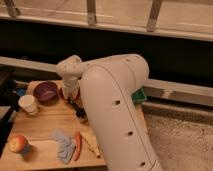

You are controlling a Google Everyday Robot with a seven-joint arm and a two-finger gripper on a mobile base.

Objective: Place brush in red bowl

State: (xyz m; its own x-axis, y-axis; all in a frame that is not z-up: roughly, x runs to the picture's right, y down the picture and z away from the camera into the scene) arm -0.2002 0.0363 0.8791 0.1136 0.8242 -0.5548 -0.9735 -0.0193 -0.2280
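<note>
The big white arm (pixel 115 110) fills the middle of the view and hides much of the wooden table (pixel 45 130) behind it. The red bowl (pixel 63 93) shows only as a thin orange-red sliver beside the arm's wrist — its inside cannot be seen. The gripper (pixel 76 106) hangs below the wrist as a pale, blurred shape over the table; its tips merge with a dark thing beneath, perhaps the brush (pixel 80 113) — too smeared to tell apart. A green object (pixel 139 94) peeks from behind the arm, mostly covered. The table's left corner is cut off.
</note>
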